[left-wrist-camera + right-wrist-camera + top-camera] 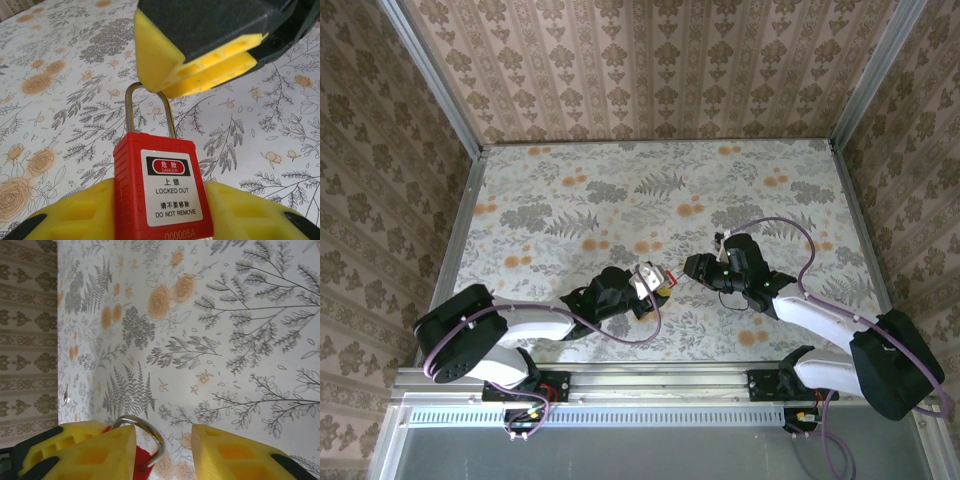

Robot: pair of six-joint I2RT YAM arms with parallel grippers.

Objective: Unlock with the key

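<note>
Jaws, left: clamped on the red padlock [162,190], one yellow pad [75,215] pressed to each side of its body. Jaws, right: apart, nothing gripped (the gap is plain from the right wrist).
Surface [620,190]: floral print, spreading beneath and beyond both jaws.
Padlock: between the left jaws, danger label facing the left wrist camera, directly ahead of the right jaws.
Shackle [128,115]: seated in the body, loop rising away from the left jaws into the right jaws' gap, close beside one pad.
Key: cannot be made out.
Progress, as judged: lock steadied; key insertion, turn and shackle release all outstanding.
</note>
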